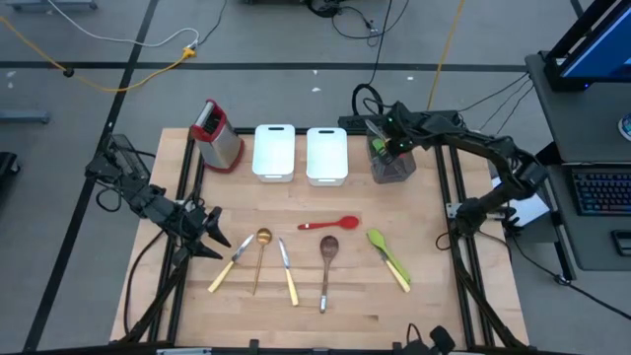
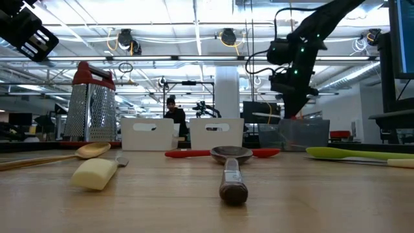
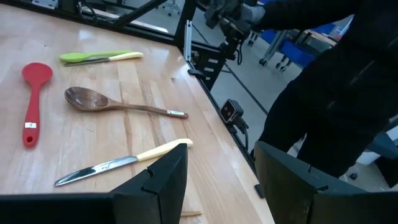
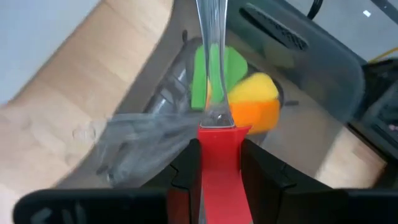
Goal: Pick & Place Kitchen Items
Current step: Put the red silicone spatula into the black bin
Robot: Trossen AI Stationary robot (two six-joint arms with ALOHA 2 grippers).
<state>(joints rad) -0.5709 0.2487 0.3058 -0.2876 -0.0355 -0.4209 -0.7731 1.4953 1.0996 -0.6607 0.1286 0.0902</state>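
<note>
- One right pincer (image 4: 214, 163) pinched a red-handled utensil (image 4: 217, 155) above the clear bin (image 4: 323, 74); slippage risked dropping it outside.
- Left pincer (image 3: 221, 180) stood spread, idle near the knife (image 3: 118, 163).

Two black jointed arms (image 1: 148, 202), green indicator lights, seemingly matte fingers (image 3: 158, 183)

Dark wooden spoon (image 2: 232, 169) lying mid-table, handle nearest. Red spatula (image 2: 194, 153) flat behind it. Red-topped metal box grater (image 2: 91, 103) upright at left.
</note>
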